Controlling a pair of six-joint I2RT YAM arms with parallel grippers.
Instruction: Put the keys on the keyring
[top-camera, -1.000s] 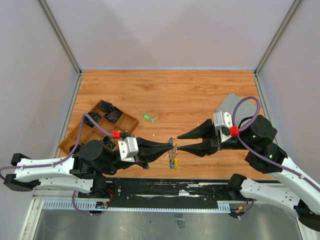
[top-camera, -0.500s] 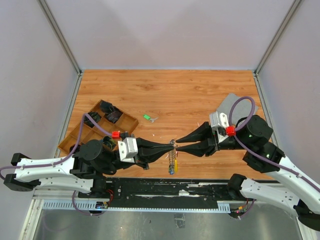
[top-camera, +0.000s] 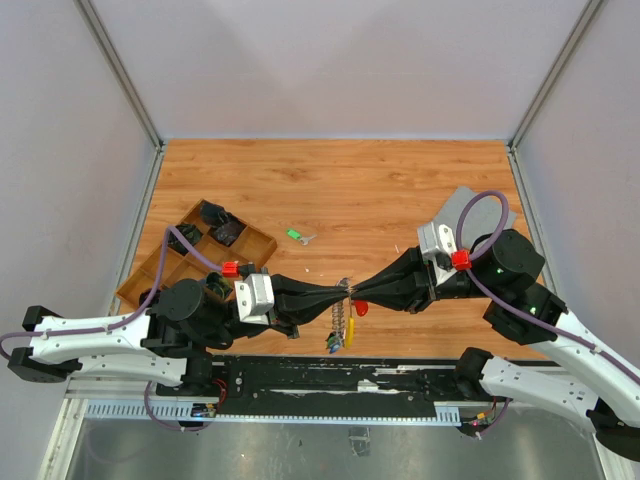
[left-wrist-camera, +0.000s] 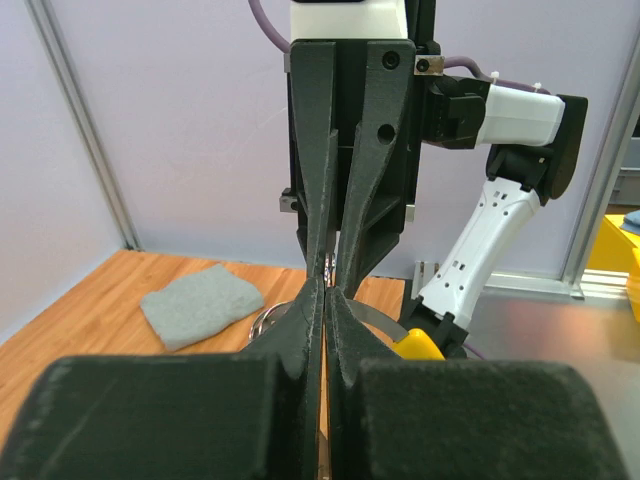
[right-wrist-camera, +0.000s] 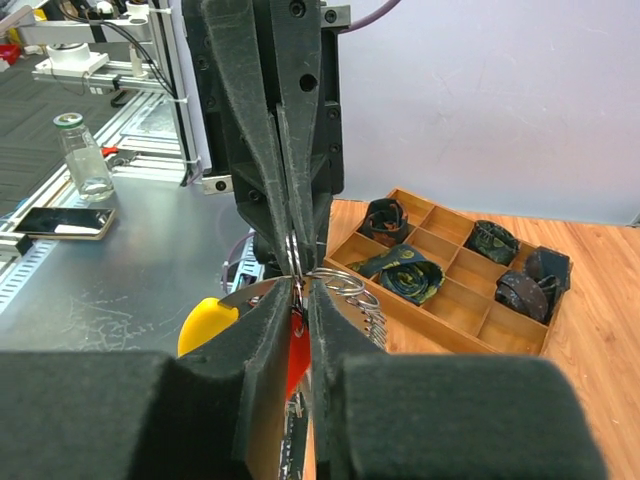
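My left gripper (top-camera: 343, 292) and right gripper (top-camera: 359, 293) meet tip to tip above the table's front part. The left one is shut on the silver keyring (top-camera: 348, 289). The coiled spring (top-camera: 340, 316) hangs from it, with small blue things at its end and a yellow key beside it. The right gripper is shut on a red-headed key (top-camera: 361, 308) at the ring. In the right wrist view the red head (right-wrist-camera: 297, 352) sits between my fingers, with ring coils (right-wrist-camera: 347, 281) just ahead and a yellow head (right-wrist-camera: 205, 325) to the left. A green-headed key (top-camera: 294, 235) lies alone on the table.
A wooden divided tray (top-camera: 160, 272) holding rolled ties stands at the left, also in the right wrist view (right-wrist-camera: 455, 300). A grey cloth square (top-camera: 462, 212) lies at the right, behind the right arm, and shows in the left wrist view (left-wrist-camera: 200, 303).
My right gripper has shut from wide open. The red key now shows below its tips. The spring and keys have swung down and left.
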